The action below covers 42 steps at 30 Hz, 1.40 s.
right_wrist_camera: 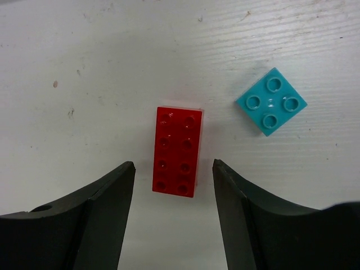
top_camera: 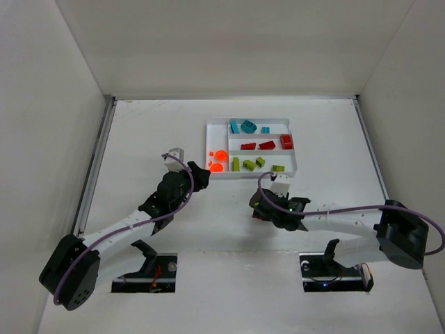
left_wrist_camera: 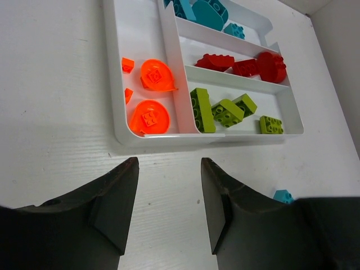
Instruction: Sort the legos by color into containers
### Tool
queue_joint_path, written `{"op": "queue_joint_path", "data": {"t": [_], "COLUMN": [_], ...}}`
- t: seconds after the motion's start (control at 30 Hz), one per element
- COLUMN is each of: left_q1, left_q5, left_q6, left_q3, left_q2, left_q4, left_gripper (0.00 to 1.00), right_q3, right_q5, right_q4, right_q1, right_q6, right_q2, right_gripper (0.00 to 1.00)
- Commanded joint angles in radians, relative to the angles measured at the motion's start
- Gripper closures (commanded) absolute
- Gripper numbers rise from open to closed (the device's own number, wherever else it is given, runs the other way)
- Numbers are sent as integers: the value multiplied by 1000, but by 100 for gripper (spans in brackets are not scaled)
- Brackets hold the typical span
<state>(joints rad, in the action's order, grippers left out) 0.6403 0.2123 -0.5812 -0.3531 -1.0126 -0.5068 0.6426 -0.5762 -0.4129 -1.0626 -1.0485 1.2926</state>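
The white tray (top_camera: 206,149) holds orange round pieces (top_camera: 218,160) in its narrow side section, teal bricks (top_camera: 248,126) in the far slot, red bricks (top_camera: 267,145) in the middle slot and green bricks (top_camera: 249,165) in the near slot. My right gripper (right_wrist_camera: 173,169) is open, its jaws either side of the near end of a red 2x4 brick (right_wrist_camera: 178,151) lying flat on the table. A teal 2x2 brick (right_wrist_camera: 271,101) lies beside it. My left gripper (left_wrist_camera: 169,166) is open and empty just in front of the tray (left_wrist_camera: 169,138).
White walls enclose the table on three sides, with a metal rail (top_camera: 94,167) along the left edge. The loose teal brick also shows in the left wrist view (left_wrist_camera: 283,196), right of my left gripper. The two arm bases sit at the near edge.
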Motion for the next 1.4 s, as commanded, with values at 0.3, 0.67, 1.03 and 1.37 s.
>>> {"op": "queue_joint_path", "data": {"t": [0.3, 0.67, 1.03, 1.37], "left_q1": [-1, -1, -11, -1], "left_q5": [-2, -2, -1, -8], "left_q6": [-15, -19, -22, -25], "left_q3": [17, 22, 23, 22], "left_q2": [14, -14, -43, -37], "left_q4": [-78, -104, -113, -114], "left_gripper": [54, 54, 53, 52], "right_q3": [66, 327, 678, 675], "right_q5": [-62, 96, 199, 119], "right_q4": [28, 452, 551, 543], "right_q1": [2, 279, 411, 415], "right_q6": [4, 364, 105, -200], "right_q2": [88, 218, 582, 660], "right_gripper": [78, 76, 76, 75]}}
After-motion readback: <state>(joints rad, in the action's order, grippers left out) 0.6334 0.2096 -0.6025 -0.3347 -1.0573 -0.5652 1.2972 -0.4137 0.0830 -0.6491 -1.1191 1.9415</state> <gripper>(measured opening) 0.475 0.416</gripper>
